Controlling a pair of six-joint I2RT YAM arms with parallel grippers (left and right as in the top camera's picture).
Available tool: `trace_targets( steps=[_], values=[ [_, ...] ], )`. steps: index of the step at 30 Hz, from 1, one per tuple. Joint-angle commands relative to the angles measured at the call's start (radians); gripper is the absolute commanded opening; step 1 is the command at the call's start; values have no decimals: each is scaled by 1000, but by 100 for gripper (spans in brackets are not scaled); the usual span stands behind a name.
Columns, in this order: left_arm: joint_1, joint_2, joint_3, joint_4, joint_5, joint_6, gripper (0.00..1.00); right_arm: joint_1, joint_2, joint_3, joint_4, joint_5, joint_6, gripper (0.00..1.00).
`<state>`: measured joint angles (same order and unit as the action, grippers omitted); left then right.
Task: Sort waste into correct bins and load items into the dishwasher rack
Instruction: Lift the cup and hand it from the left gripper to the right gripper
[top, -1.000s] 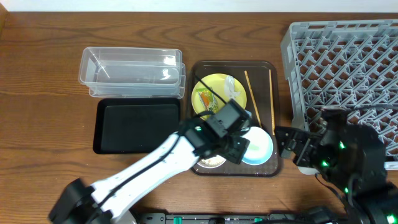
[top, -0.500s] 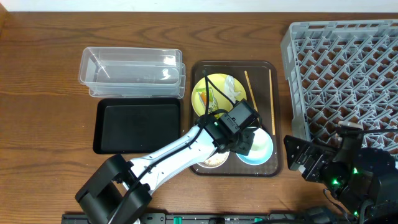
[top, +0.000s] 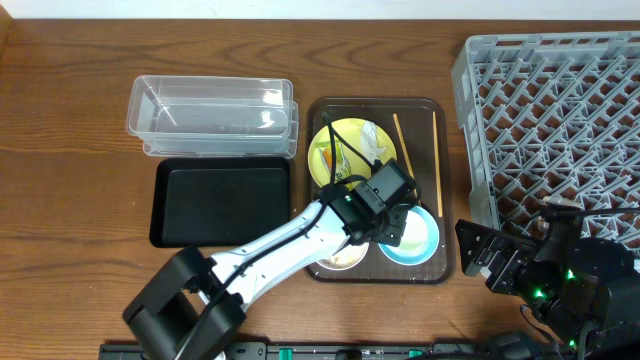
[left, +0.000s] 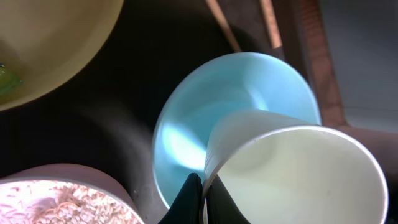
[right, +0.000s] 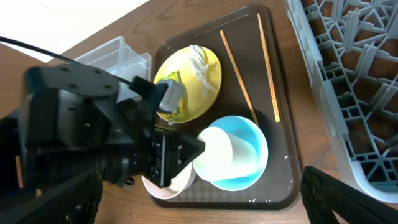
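The wrapper (right: 173, 101) shows green and orange print, too small to read in any view. It lies on the yellow-green plate (top: 345, 150) at the far end of the brown tray (top: 420, 138), beside a crumpled white paper bit (right: 200, 61). 2 chopsticks (top: 404, 160) lie along the tray's right side, apart from each other.

At the tray's near end sits the blue bowl (left: 180, 130), with a white cup (left: 298, 174) tilted in it, mouth toward the left gripper (left: 202, 194). That gripper pinches the cup's rim, apparently with 1 finger inside and 1 outside. Just left of the blue bowl stands a white bowl (left: 56, 194). The left wrist view best shows the rice grains in it, since overhead the arm covers most of it. The right wrist view separates cup from blue bowl, while overhead they blend into 1 pale disc.

The right gripper (top: 480, 255) hovers just right of the tray, by the near-left corner of the grey rack (top: 550, 110), jaws spread wide. The clear tub (top: 210, 115) and black tray (top: 220, 205) lie left of the brown tray.
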<state>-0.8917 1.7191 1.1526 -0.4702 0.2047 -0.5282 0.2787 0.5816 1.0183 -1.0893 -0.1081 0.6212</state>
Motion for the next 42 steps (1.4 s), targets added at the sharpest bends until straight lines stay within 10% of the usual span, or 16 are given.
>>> trace_targets(
  steps=[1,9,17,42],
  values=[
    [45,-99,22,-3,80,-8,6,-18,-1,16,-2,0,10,99],
    [341,-330,21,-76,610,80,6,-18,-1,16,80,-36,-90,99],
    [582,-380,21,-78,1187,176,6,-17,43,14,333,-488,-317,93],
    [591,-381,21,141,1299,47,6,43,287,14,552,-850,-375,74]
  ],
)
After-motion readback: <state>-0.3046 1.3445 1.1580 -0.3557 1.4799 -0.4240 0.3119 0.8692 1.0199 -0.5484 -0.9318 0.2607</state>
